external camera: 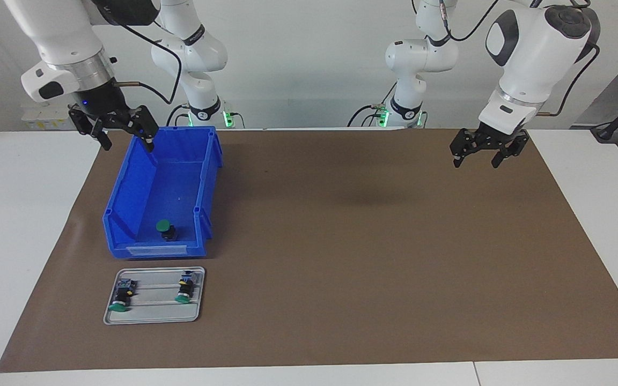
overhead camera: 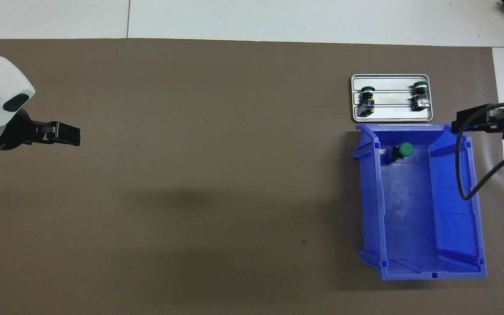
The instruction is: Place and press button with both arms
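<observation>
A small push button with a round green cap and black body (external camera: 167,230) sits inside an open blue plastic bin (external camera: 126,212), at the bin's end farther from the robots, toward the right arm's end of the counter (external camera: 30,225). Just beside that end lies a flat grey metal tray (external camera: 153,316) carrying two similar green-capped buttons (external camera: 121,296). The right gripper (external camera: 118,134) hangs high by the bin's farther end, fingers spread wide and empty. The left gripper (external camera: 480,156) hangs over the brown mat (external camera: 368,257), well apart from the bin, fingers wide and empty.

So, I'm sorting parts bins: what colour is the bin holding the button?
Blue bin; clearest in the overhead view.
</observation>
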